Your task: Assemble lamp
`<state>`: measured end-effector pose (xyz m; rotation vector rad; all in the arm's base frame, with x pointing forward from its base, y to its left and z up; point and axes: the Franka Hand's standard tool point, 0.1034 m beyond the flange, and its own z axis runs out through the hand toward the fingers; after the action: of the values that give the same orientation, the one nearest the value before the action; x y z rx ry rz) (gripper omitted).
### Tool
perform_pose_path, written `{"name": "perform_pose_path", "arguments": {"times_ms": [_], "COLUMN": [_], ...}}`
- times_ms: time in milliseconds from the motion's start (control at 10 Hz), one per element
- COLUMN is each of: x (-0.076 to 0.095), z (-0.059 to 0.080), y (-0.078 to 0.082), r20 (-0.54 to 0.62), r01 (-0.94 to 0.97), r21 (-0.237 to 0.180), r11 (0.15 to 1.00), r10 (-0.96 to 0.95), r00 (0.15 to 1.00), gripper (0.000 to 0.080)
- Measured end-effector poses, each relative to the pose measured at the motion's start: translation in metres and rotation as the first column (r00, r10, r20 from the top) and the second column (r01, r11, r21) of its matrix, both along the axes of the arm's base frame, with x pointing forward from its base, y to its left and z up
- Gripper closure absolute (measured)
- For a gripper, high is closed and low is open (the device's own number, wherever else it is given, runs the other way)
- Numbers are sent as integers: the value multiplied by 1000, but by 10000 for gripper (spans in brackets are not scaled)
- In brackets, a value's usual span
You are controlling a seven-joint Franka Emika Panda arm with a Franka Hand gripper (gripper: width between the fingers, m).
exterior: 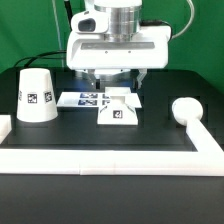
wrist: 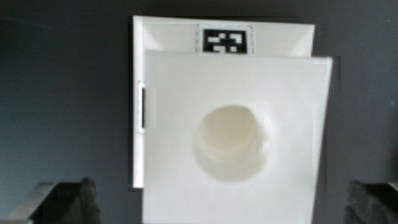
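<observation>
Gripper point(exterior: 112, 84) hangs just above the lamp base point(exterior: 117, 112) at mid-table, its fingers point(wrist: 61, 200) spread wide to either side of the block and gripping nothing. The base looks like light, rigid, smooth plastic, so slipping is the risk. Pinching its flat opposite walls, clear of the socket point(wrist: 235, 140), seems best. Its tag point(wrist: 224, 40) carries a black-and-white pattern and no readable writing. The shade point(exterior: 37, 97) and bulb point(exterior: 185, 110) sit well apart on either side. The shade's tags are too small to read and are probably patterns too.
</observation>
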<state>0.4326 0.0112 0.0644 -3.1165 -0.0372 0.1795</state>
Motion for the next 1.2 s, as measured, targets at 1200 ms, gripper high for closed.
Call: {"name": "perform_pose_path", "arguments": {"times_ms": [1200], "x": [-10], "z": [-18], "y": [5], "r20": [-27], "r01": [-23], "r21": [3], "r11": [1000], "r10": [23], "r00": [999], "gripper": [266]}}
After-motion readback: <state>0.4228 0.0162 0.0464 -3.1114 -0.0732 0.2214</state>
